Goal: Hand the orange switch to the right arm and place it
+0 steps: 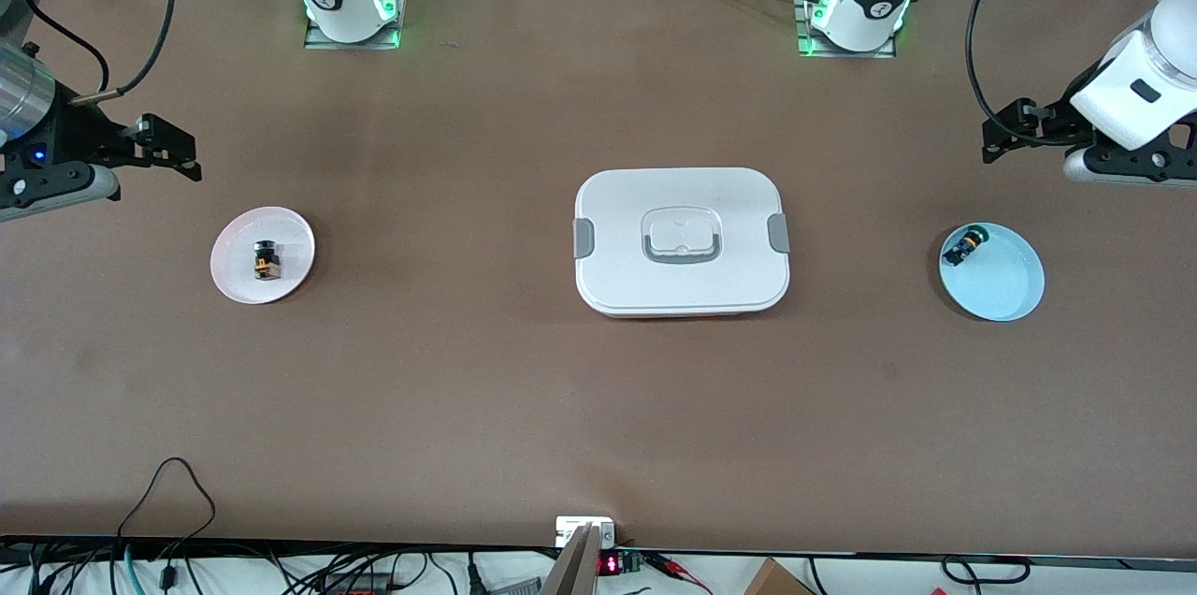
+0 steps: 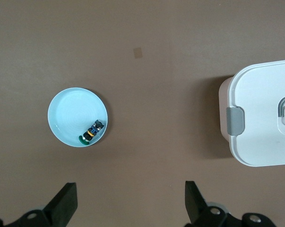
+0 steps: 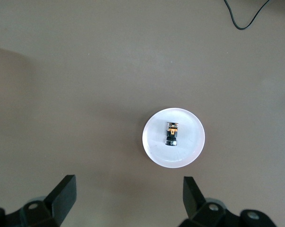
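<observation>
two dishes: pink dish [image 1: 234, 282] holds the orange switch [image 1: 266, 260], blue dish [image 1: 1005, 286] a green-tipped part [image 1: 964, 246]; both pincers gape empty.

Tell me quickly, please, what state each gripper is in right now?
Left gripper: open, holding nothing.
Right gripper: open, holding nothing.

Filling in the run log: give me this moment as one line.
left gripper: open, empty, waiting | right gripper: open, empty | orange switch: on pink plate | white box: closed, table centre
</observation>
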### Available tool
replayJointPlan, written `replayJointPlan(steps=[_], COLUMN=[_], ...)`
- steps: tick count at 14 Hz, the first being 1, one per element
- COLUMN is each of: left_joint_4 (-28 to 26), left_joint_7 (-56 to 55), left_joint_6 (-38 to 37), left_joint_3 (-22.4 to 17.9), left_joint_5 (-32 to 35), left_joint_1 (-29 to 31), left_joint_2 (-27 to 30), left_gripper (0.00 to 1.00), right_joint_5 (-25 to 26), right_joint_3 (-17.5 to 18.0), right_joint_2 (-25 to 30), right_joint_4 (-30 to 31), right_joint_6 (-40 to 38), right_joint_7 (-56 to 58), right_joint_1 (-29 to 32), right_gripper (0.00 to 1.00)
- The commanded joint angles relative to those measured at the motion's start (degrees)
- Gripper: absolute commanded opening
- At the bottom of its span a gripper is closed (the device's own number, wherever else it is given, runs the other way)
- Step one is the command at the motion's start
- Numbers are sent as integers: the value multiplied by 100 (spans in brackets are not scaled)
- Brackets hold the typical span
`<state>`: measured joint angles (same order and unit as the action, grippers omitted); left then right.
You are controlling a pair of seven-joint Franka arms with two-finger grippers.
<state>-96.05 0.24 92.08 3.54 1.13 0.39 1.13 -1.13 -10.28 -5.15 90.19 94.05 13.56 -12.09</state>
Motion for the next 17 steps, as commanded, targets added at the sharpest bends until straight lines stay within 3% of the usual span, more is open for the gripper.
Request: replayJointPlan(steps=[1, 17], left_joint_4=[25, 25], left_joint_7=[-51, -51], left_joint_6=[-85, -85], left_joint_3=[7, 15], left_joint_5=[107, 107], left_joint_1=[-30, -30], left_joint_2=[62, 62], left_gripper=[100, 100], right_joint_5=[122, -36], right_joint_3=[53, 53], right_joint_2=[-100, -100], right_joint_4=[-160, -142], right_joint_6=[-62, -132], right_joint_7=[6, -3], right_joint_1=[14, -48], right_gripper=[100, 100])
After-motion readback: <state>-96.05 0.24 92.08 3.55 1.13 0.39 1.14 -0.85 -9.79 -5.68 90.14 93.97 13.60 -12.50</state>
